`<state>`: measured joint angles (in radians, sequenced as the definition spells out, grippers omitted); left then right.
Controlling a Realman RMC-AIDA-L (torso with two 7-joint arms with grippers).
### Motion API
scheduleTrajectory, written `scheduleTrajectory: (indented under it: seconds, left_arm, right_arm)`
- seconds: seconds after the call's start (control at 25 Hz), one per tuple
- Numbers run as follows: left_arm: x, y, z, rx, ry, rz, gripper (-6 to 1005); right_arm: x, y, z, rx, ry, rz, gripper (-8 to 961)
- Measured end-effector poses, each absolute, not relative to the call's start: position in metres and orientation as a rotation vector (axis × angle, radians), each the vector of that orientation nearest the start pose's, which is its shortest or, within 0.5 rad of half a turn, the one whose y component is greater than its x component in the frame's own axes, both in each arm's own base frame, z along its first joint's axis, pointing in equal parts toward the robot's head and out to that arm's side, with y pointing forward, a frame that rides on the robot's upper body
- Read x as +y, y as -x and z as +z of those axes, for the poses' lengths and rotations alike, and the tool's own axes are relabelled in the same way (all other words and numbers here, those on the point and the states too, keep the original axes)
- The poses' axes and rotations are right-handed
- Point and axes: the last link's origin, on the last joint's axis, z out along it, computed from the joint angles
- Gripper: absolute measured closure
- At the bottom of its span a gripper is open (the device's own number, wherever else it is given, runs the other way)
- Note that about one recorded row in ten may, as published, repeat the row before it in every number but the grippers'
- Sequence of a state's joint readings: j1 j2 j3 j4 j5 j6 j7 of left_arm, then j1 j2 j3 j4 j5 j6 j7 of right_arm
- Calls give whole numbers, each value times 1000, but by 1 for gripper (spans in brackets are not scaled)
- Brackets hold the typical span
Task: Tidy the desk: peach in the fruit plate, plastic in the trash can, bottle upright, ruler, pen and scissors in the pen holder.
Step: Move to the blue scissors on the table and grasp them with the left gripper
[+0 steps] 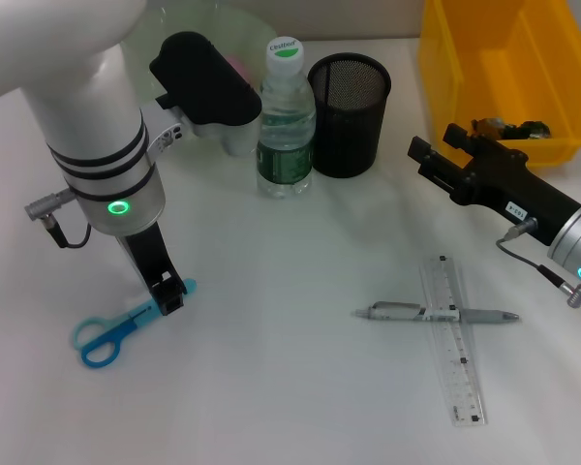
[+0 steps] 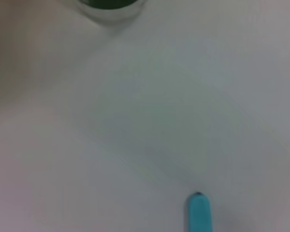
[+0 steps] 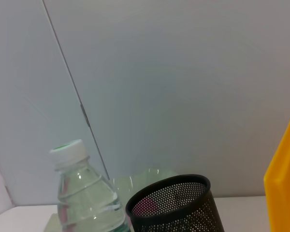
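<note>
Left claw (image 1: 169, 294) is down at the tabletop (image 1: 290, 387), directly over the blade end of the blue scissors (image 1: 111, 332); whether its fingers are closed on the blades or merely straddling them cannot be told from the head view, and the left wrist view shows only a blue tip, bare surface and the bottle's base. The scissors lie flat with the long axis running from the handle loops, nearer the robot and further to its left, up to the blade tip at the claw; the left arm is plainly the nearer one for this item. Right claw (image 1: 424, 155) is held off the surface near the yellow bin (image 1: 445, 87), well apart from the work; its fingers are partly open.

The pen holder (image 1: 349, 114) stands beside the upright bottle (image 1: 288, 116), away from the scissors to the robot's right and further back; judged, the scissors must be lifted and carried that way. The pen (image 1: 436, 313) and ruler (image 1: 453, 339) lie crossed on the right half, nearer the right arm, not yet stowed.
</note>
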<state>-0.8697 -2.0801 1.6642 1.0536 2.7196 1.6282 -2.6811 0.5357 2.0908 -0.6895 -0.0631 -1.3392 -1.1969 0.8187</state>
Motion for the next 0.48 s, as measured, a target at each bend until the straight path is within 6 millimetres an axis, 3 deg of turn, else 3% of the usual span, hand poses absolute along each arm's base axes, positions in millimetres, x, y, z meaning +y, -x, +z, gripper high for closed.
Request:
scheduleTrajectory:
  seconds: [0.12,0.48]
  left_arm:
    - [355,164,-49,-748,2570,1094,631]
    - [351,164,-53,-753,2583,1122,594]
  right_arm:
    - [329,-298,-56,826,2101,899,301]
    - [330,-298,-56,820,2103,897,302]
